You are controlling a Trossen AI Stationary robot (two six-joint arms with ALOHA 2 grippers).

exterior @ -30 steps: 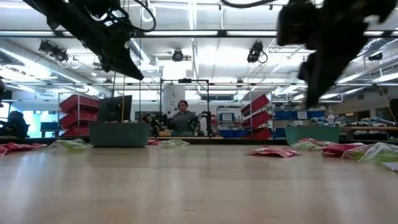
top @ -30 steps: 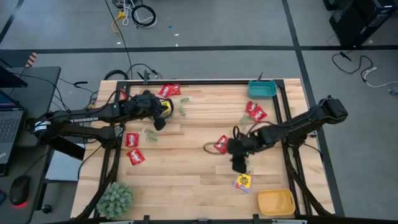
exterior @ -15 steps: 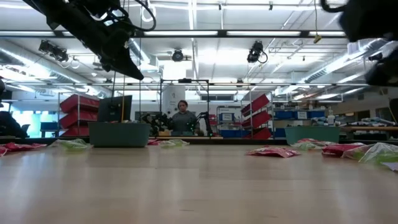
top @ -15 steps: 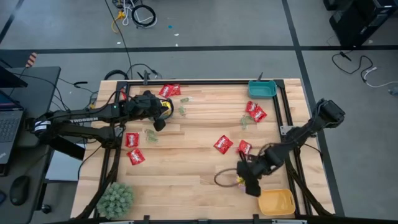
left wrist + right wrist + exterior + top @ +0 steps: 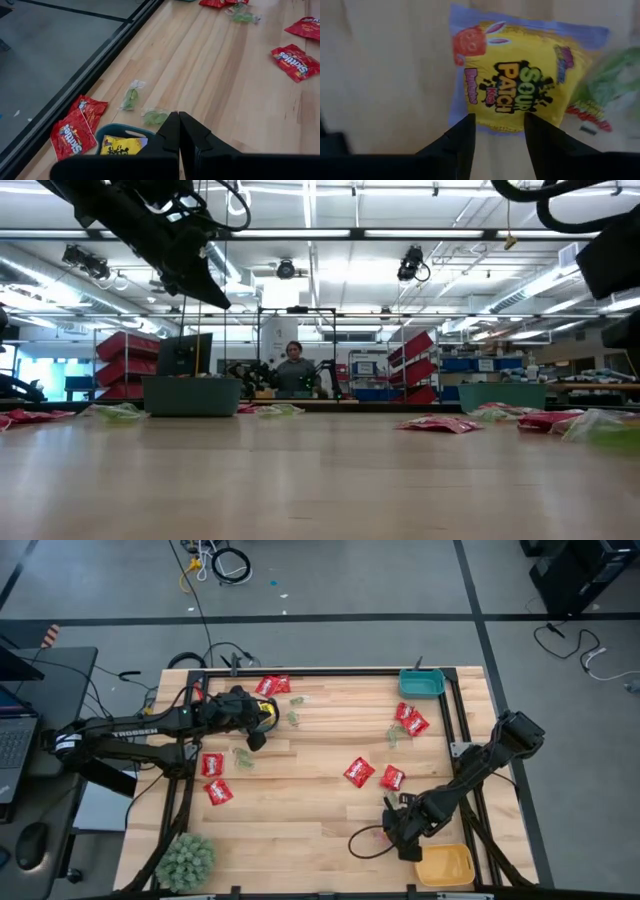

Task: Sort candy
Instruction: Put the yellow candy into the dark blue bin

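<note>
Two arms at the counter [image 5: 300,820]. Right gripper [image 5: 403,830] low over the near right part, just beside the yellow-orange bin [image 5: 444,865]; in its wrist view the jaws stand apart over a yellow packet [image 5: 515,85] lying flat on the wood, nothing between them yet. A pale green packet [image 5: 612,80] and a bit of red wrapper lie touching the yellow one's far edge. Left gripper [image 5: 255,732] hangs over the far left part, jaws pressed together and empty in its wrist view; beyond its fingers [image 5: 170,132] a teal bin [image 5: 117,135] with a yellow packet inside, red packets [image 5: 75,132] beside it. Red packets [image 5: 372,775] are scattered mid-counter, more near the teal bin at the far right corner [image 5: 421,683]. Risks, as I judge them: the packet is flat and slick, so closing jaws may slide over it or pinch only a corner and drop it short of the bin; a descent slightly off could drag in the neighbouring green packet and mix the kinds.
</note>
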